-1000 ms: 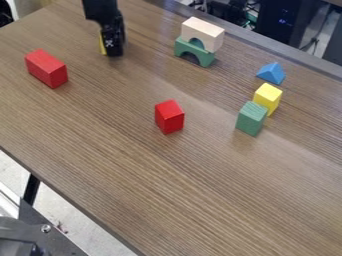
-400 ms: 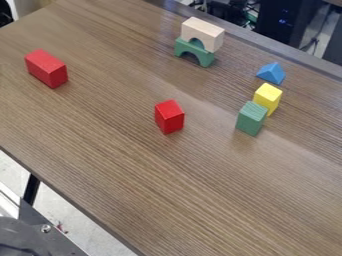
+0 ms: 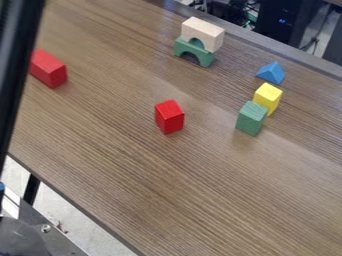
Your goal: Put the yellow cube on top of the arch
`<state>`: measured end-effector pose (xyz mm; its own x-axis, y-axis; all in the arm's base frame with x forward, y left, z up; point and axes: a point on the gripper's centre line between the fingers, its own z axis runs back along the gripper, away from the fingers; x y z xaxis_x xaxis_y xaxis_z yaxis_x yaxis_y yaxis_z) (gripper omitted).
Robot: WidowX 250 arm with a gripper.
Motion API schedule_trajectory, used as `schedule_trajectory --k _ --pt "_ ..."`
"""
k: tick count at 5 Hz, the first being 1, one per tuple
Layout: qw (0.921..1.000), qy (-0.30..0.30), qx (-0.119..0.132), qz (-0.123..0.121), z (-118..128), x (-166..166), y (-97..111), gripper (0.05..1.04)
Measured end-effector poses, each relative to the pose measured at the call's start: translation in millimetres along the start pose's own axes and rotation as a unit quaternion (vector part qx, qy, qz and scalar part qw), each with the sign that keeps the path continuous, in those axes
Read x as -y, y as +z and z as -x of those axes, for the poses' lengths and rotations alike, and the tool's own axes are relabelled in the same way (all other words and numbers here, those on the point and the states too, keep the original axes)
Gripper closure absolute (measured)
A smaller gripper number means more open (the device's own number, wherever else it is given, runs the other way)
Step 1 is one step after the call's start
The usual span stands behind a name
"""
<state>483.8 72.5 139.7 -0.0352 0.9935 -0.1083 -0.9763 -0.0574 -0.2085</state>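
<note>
While a black arm (image 3: 19, 65) partly hides 1 red block (image 3: 52, 71), cannot tell tool's state.

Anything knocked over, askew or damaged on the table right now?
Nothing looks spilled or damaged. The pale arch seems slightly offset on the green arch, but stays supported. A dark bar, probably the arm, hides one end of the left red block.

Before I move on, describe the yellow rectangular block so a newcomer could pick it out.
On the brown wood-grain tabletop, look toward the view's right side. There, between the blue triangular block and the green rectangular block, stands the yellow rectangular block. Its yellow colour sets it apart from both.
</note>
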Motion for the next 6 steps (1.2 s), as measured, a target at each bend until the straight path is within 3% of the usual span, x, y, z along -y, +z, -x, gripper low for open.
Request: schedule_trajectory --k 1,4,5,6 --pt "0.9998 0.009 0.003 -0.016 -1 -5 -19 0.493" --pt "0.9991 0.03 0.017 -0.023 -10 -31 -35 0.493" --pt "0.9993 0.029 0.021 -0.011 -11 -30 -25 0.493" --pt "0.9992 0.03 0.021 -0.014 -11 -33 -29 0.493"
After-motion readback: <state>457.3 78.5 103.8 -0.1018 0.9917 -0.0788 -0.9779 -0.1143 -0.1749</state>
